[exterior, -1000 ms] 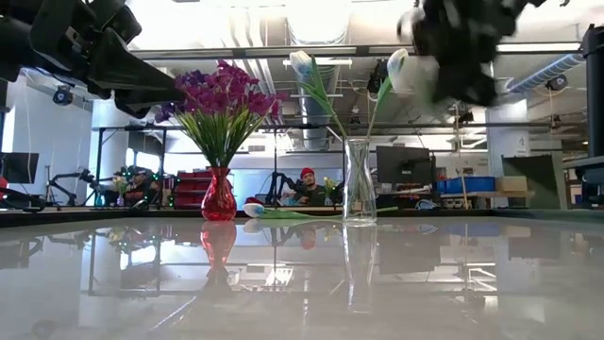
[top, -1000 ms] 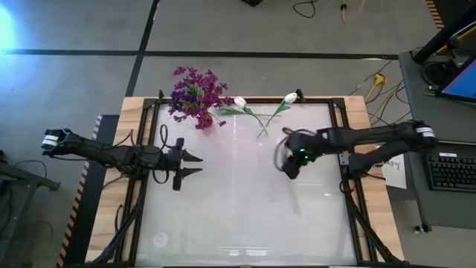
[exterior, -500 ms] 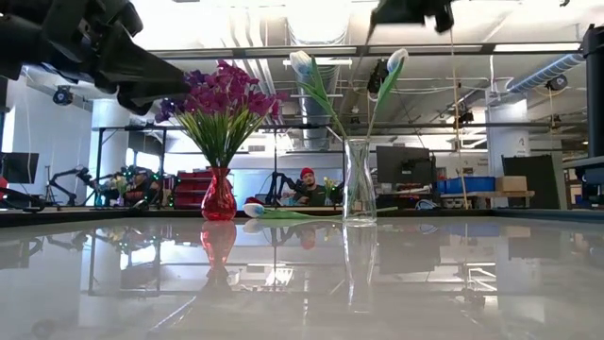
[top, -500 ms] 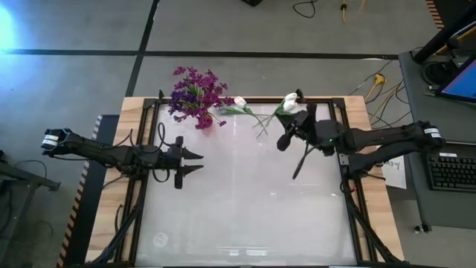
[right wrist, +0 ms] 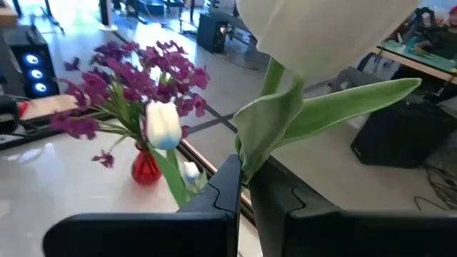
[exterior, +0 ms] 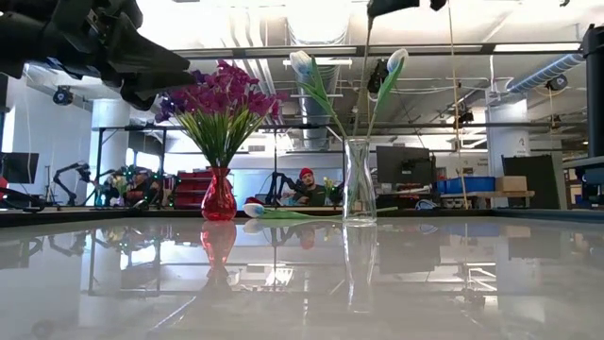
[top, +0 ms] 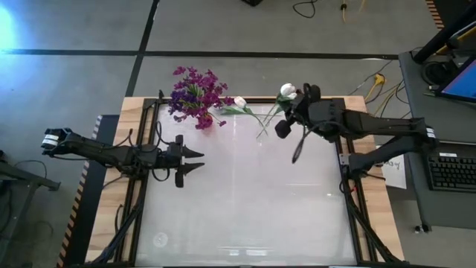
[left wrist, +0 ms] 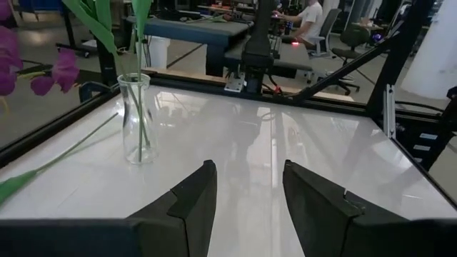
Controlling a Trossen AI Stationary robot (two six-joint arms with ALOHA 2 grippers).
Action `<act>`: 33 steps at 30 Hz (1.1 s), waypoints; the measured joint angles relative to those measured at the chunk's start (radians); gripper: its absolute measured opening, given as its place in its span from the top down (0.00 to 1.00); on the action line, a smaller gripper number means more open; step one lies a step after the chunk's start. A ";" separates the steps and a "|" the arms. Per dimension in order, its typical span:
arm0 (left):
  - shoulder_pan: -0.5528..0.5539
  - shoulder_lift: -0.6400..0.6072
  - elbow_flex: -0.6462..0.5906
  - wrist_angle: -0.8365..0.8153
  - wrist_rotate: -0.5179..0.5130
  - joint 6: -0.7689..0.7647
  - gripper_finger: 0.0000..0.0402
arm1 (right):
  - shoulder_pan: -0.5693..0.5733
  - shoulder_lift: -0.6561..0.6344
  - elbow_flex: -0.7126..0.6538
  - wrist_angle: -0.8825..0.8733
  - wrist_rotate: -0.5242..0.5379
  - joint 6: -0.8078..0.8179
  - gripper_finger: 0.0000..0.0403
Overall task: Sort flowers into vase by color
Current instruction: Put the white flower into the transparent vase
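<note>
We see the right end effector (right wrist: 245, 187) pinching a white flower (right wrist: 314, 43) above the clear vase (left wrist: 137, 119), while the left end effector (left wrist: 245, 187) waits spread.

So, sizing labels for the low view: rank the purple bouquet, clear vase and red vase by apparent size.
1. purple bouquet
2. clear vase
3. red vase
Both vases stand about equally far back, so their order seems fair.

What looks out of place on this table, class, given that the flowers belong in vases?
One white tulip lies flat on the table between the red vase and the clear vase, not in either. Everything else stands upright. The right tool holds another white flower above the clear vase.
</note>
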 joint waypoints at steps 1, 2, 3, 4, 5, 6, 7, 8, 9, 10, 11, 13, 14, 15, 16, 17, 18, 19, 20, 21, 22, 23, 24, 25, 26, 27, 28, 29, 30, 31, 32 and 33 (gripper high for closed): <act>0.000 0.000 0.000 0.000 0.000 -0.003 0.63 | -0.008 0.013 0.001 0.000 0.000 0.000 0.96; 0.000 0.000 0.000 0.000 0.000 -0.004 0.63 | -0.016 0.026 0.001 -0.002 0.000 0.000 0.96; 0.000 0.000 0.000 -0.001 0.000 -0.007 0.63 | -0.024 0.040 0.001 -0.001 0.000 0.000 0.96; 0.000 0.000 0.000 -0.001 0.000 -0.008 0.63 | -0.030 0.053 0.001 -0.002 0.000 0.000 0.96; 0.000 0.000 0.000 -0.001 0.000 -0.008 0.63 | -0.036 0.065 0.001 -0.002 0.000 0.000 0.96; 0.000 0.000 0.000 -0.001 0.000 -0.008 0.63 | -0.042 0.075 0.001 -0.004 0.000 0.002 0.96; 0.000 0.000 0.000 -0.001 0.000 -0.008 0.63 | -0.046 0.083 0.001 -0.004 -0.001 0.006 0.96; 0.000 0.000 0.000 -0.001 0.000 -0.008 0.63 | -0.048 0.089 0.001 -0.003 -0.001 0.008 0.96; 0.000 0.000 0.000 -0.001 0.000 -0.008 0.63 | -0.049 0.093 0.001 -0.003 -0.002 0.008 0.96; 0.000 0.000 0.000 -0.001 0.000 -0.008 0.63 | -0.051 0.097 0.001 -0.003 -0.005 0.008 0.95; 0.000 0.000 0.000 -0.001 0.000 -0.008 0.63 | -0.051 0.102 0.001 -0.002 -0.008 0.011 0.94; 0.000 0.000 0.000 -0.001 0.000 -0.007 0.63 | -0.051 0.105 0.001 -0.008 -0.011 0.012 0.91; 0.000 0.000 0.000 -0.001 0.000 -0.008 0.63 | -0.051 0.106 0.001 -0.011 -0.012 0.012 0.89; 0.000 0.000 0.000 -0.001 0.000 -0.007 0.63 | -0.051 0.107 0.001 -0.010 -0.012 0.013 0.87; 0.000 0.000 0.000 -0.001 0.000 -0.008 0.63 | -0.051 0.107 0.001 -0.009 -0.012 0.020 0.84; 0.000 0.000 0.000 -0.001 0.000 -0.008 0.63 | -0.051 0.107 0.001 -0.009 -0.011 0.026 0.81; 0.000 0.000 0.000 -0.001 0.000 -0.010 0.63 | -0.051 0.108 0.001 -0.009 -0.012 0.027 0.79; 0.000 0.000 0.000 -0.001 0.000 -0.011 0.63 | -0.051 0.108 0.001 -0.009 -0.012 0.027 0.76; 0.000 0.000 0.000 -0.001 0.000 -0.012 0.63 | -0.051 0.108 0.001 -0.010 -0.012 0.028 0.73; 0.000 0.000 0.000 -0.001 0.000 -0.014 0.63 | -0.051 0.108 0.001 -0.012 -0.012 0.030 0.71; 0.000 0.000 0.000 -0.001 0.000 -0.014 0.63 | -0.051 0.108 0.001 -0.015 -0.011 0.031 0.68; 0.000 0.000 0.000 -0.001 0.000 -0.014 0.63 | -0.051 0.108 0.001 -0.023 -0.012 0.040 0.66; 0.000 0.000 0.000 -0.001 0.000 -0.014 0.63 | -0.051 0.106 0.001 -0.035 -0.012 0.048 0.63; 0.000 0.000 0.000 -0.001 0.000 -0.014 0.63 | -0.051 0.106 0.001 -0.045 -0.011 0.058 0.61; 0.000 0.000 0.000 -0.001 0.000 -0.017 0.63 | -0.051 0.106 0.005 -0.057 -0.012 0.068 0.59; 0.000 0.000 0.000 -0.001 0.000 -0.022 0.63 | -0.051 0.106 0.014 -0.075 -0.011 0.072 0.57; 0.000 0.000 0.000 -0.001 0.000 -0.026 0.63 | -0.051 0.106 0.025 -0.097 -0.010 0.076 0.55; 0.000 0.000 0.000 -0.001 0.000 -0.027 0.63 | -0.051 0.106 0.038 -0.119 -0.009 0.082 0.53; 0.000 0.000 0.000 -0.001 0.000 -0.027 0.63 | -0.051 0.105 0.053 -0.137 -0.009 0.093 0.52; 0.000 0.000 0.000 -0.001 0.000 -0.028 0.63 | -0.051 0.105 0.068 -0.156 -0.009 0.099 0.50; 0.000 0.000 0.000 -0.001 0.000 -0.028 0.63 | -0.051 0.104 0.083 -0.176 -0.008 0.107 0.49; 0.000 0.000 0.000 -0.001 0.000 -0.028 0.63 | -0.051 0.103 0.099 -0.194 -0.009 0.117 0.48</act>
